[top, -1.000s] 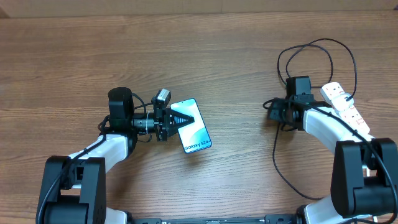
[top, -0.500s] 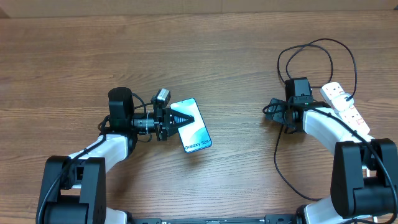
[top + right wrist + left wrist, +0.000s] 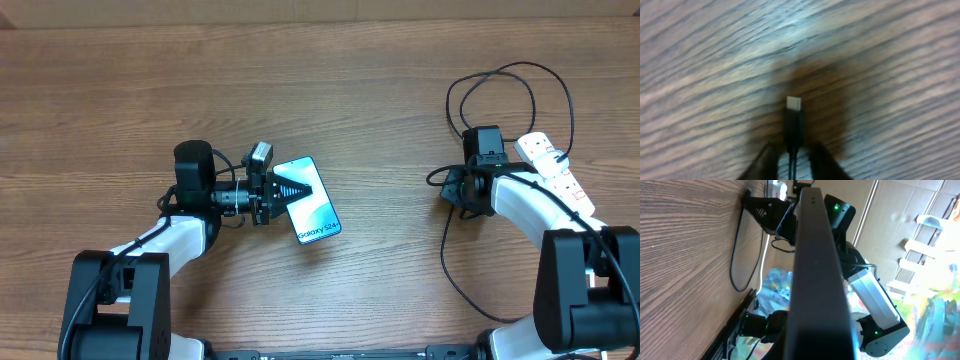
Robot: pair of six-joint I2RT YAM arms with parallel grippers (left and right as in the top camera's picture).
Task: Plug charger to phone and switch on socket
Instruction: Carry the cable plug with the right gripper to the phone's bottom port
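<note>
The phone [image 3: 318,216] is held tilted above the wooden table with its light screen up. My left gripper [image 3: 293,190] is shut on its upper end. The left wrist view shows the phone's dark edge [image 3: 816,280] running down the middle of the frame. The charger [image 3: 512,70] loops in thin black coils at the far right, and its small plug tip [image 3: 794,116] points out over the wood. My right gripper [image 3: 449,188] is closing on the cable just behind that plug, with a finger on each side [image 3: 792,150]. The socket [image 3: 556,172], a white strip, lies right of that arm.
More black cable [image 3: 447,262] trails down towards the table's front edge near the right arm's base. Bare wood lies between the phone and the right gripper. From the left wrist, the right arm [image 3: 867,287] and a hanging loop of cable [image 3: 738,260] show across the table.
My right gripper went from wide open to nearly closed on the cable, and shifted a little to the right. The left gripper and the phone have stayed where they were.
</note>
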